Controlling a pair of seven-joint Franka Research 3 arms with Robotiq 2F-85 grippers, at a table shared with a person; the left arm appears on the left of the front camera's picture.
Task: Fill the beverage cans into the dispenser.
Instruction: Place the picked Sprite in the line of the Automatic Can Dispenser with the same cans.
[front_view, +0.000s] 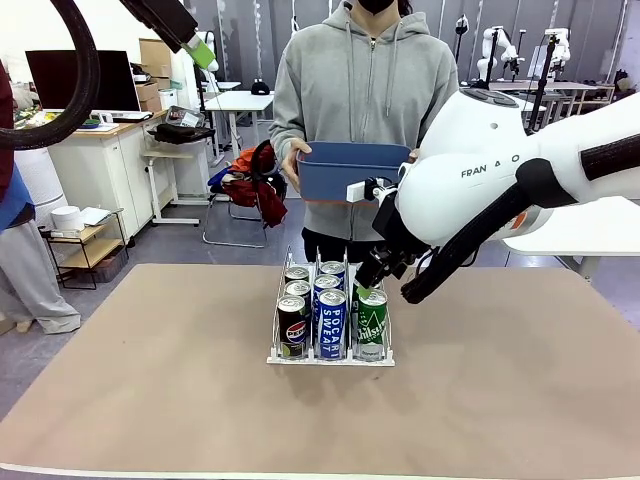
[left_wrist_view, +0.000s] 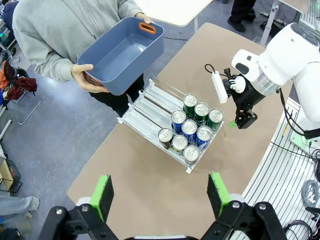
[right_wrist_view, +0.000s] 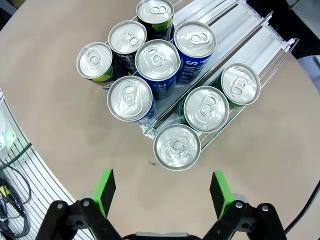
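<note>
The dispenser (front_view: 330, 359) stands mid-table with three lanes, each holding three beverage cans. Its front row shows a black Pepsi (front_view: 292, 326), a blue Pocari Sweat (front_view: 331, 322) and a green can (front_view: 371, 322). My right gripper (front_view: 368, 281) hovers open just above the green lane. In the right wrist view its green pads (right_wrist_view: 106, 185) straddle empty air over the front green can (right_wrist_view: 177, 146), apart from it. My left gripper (left_wrist_view: 160, 200) is open and empty, high above the table (left_wrist_view: 150, 170), looking down on the dispenser (left_wrist_view: 155, 105) and its cans (left_wrist_view: 189, 128).
A person across the table holds an empty blue bin (front_view: 350, 168) in both hands. The back parts of the dispenser lanes (right_wrist_view: 250, 30) are bare. The brown table (front_view: 150, 380) is open at the left, right and front of the rack. A white table (front_view: 590, 225) stands at right.
</note>
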